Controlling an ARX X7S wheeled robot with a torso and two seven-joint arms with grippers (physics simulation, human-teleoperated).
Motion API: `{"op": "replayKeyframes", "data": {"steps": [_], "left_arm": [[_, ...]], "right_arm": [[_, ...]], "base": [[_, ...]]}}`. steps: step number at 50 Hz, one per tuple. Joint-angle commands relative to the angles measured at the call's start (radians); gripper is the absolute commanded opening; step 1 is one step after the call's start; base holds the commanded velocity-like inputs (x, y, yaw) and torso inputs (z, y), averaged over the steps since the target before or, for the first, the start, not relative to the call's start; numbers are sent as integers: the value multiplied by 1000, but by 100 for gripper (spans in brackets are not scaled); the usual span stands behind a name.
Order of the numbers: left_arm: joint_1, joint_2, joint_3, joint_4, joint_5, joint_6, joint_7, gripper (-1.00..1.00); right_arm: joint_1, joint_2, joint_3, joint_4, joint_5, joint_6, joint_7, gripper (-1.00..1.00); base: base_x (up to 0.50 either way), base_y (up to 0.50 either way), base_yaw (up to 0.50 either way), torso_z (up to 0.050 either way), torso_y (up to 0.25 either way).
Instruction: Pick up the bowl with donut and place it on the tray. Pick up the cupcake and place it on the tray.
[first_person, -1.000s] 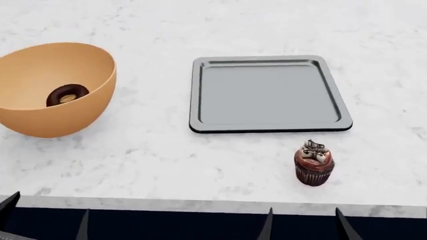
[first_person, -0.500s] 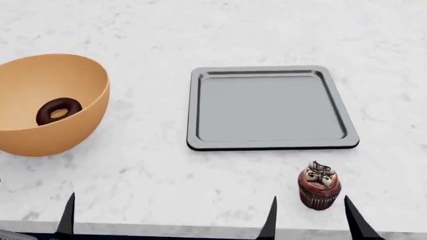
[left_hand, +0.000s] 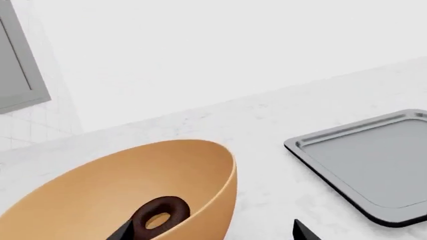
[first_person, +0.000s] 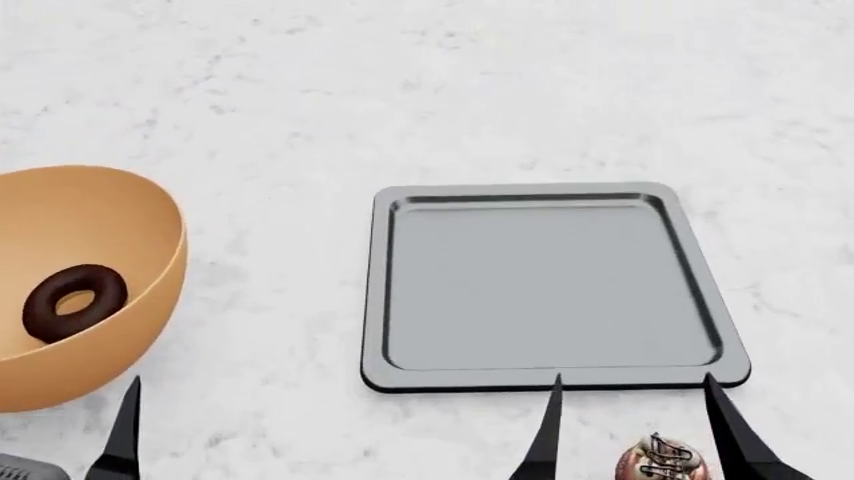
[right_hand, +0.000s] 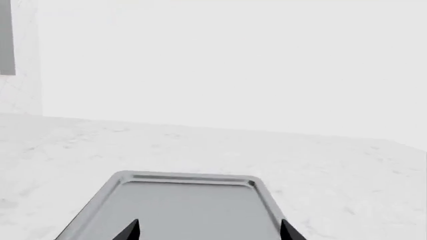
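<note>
- The bowl sits at the table's left with the donut inside, just ahead of the left end effector, the nearer arm; its fingers stand spread and empty.
- The tray lies bare at centre.
- The right end effector, open and empty, straddles the cupcake just short of the tray's near rim.

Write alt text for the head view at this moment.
An empty grey tray lies on a white marble counter, with a tan bowl holding a donut to its left. A cupcake sits at the bottom edge between the open right gripper fingertips.
</note>
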Motion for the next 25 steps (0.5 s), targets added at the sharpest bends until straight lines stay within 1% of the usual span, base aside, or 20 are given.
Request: {"op": "replayKeyframes", "data": {"steps": [1, 3, 7, 9, 14, 16, 25], "left_arm": [[-8, 14, -16, -6, 5, -9, 0, 100], [-10, 14, -13, -10, 6, -9, -2, 100], [-16, 14, -9, -6, 3, -17, -3, 100], [-16, 13, -9, -5, 1, -16, -3, 100], [-5, 11, -11, -8, 0, -5, -4, 100], [-5, 11, -10, -7, -1, -7, -6, 100], [-4, 6, -10, 11, -9, -21, -8, 100]], "right_arm": [[1, -6, 4, 1, -23, -11, -4, 100], [-4, -7, -5, 16, -45, -27, 4, 100], [-8, -17, 10, 28, -20, -14, 9, 100], [-20, -23, 3, 49, -29, -36, 11, 100], [-24, -40, 3, 106, -38, -30, 35, 100], [-29, -45, -10, 145, -65, -63, 43, 100], [-31, -54, -21, 198, -68, -81, 47, 100]], "base": [[0, 0, 0, 0, 0], [0, 0, 0, 0, 0], [0, 0, 0, 0, 0], [0, 0, 0, 0, 0], [0, 0, 0, 0, 0], [0, 0, 0, 0, 0], [0, 0, 0, 0, 0]]}}
